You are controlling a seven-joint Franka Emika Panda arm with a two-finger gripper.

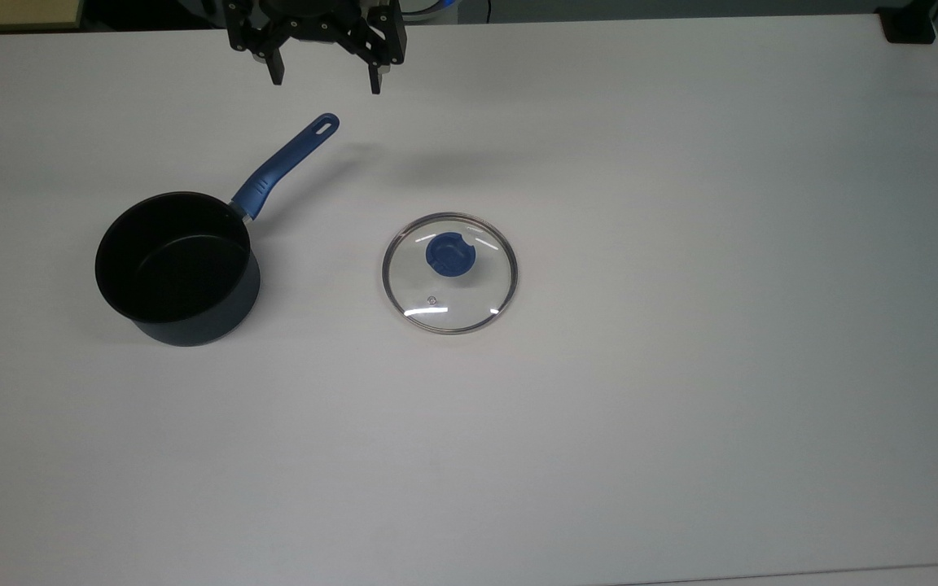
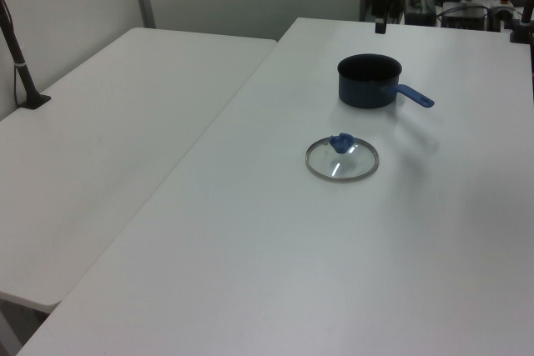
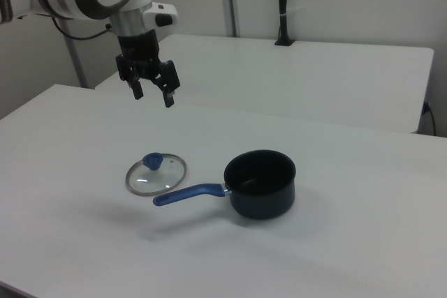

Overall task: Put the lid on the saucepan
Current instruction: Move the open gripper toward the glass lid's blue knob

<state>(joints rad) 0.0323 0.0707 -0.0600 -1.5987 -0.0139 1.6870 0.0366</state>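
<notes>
White table (image 1: 681,407) holds the lid (image 1: 449,273) flat, well apart from the raised, spread-fingered claw (image 1: 324,80).

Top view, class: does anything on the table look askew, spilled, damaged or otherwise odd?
Nothing stands out. The lid lies flat, knob up, apart from the saucepan, which stands upright and empty. The end effector hangs open above the table, holding nothing.

The top view looks straight down; left and right views look across the table (image 1: 681,407) from different angles.
</notes>
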